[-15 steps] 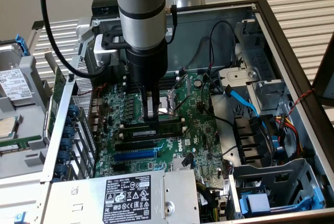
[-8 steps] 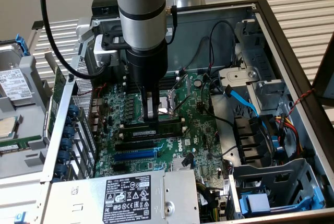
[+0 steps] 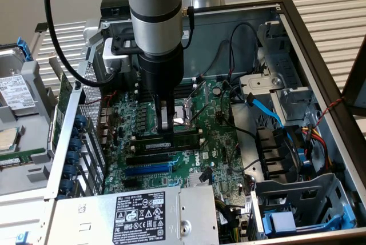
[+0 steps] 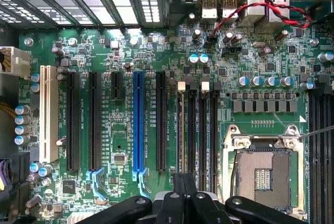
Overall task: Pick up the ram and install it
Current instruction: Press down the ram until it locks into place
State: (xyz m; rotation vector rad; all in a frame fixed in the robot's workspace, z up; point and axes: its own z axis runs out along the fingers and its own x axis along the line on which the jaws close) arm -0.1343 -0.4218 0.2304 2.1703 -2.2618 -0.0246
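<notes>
The gripper (image 3: 165,124) has its fingers together, pressing down on the top edge of the ram (image 3: 170,140) — a long dark green stick lying in a slot near the middle of the motherboard (image 3: 217,148), just beside the CPU socket (image 3: 184,112). Black slots (image 3: 150,157) and a blue slot (image 3: 147,169) lie past it, toward the power supply (image 3: 137,216) — all inside the open computer case (image 3: 320,68).
</notes>
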